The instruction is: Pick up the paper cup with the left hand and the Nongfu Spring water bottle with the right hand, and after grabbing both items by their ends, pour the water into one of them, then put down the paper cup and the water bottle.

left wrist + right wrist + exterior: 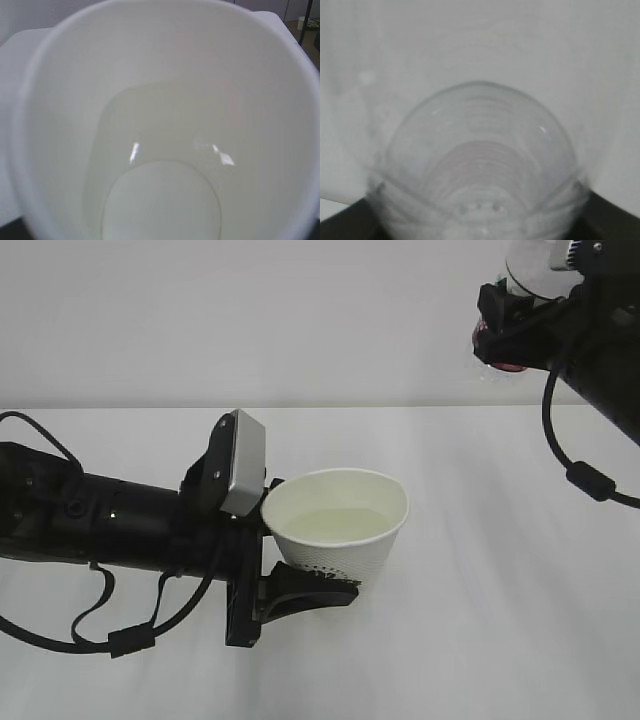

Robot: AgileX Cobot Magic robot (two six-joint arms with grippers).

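The white paper cup (pixel 340 535) hangs above the table in mid view, upright, with clear water (pixel 335 523) pooled inside. My left gripper (pixel 322 588) is shut on its lower end, one black finger (pixel 315 595) pressing against the side. In the left wrist view the paper cup (pixel 60 100) fills the frame, the water (pixel 160 145) covers its bottom, and the jaws are hidden. At the top right my right gripper (pixel 515 310) is shut on the Nongfu Spring water bottle (pixel 497 352), raised high and well apart from the cup. The right wrist view looks along the clear ribbed bottle (pixel 480 165).
The white table (pixel 500 640) stretches under both arms, with a plain pale wall behind. Loose black cables (pixel 100 625) hang below the left arm, and another cable (pixel 585 480) loops down from the right arm.
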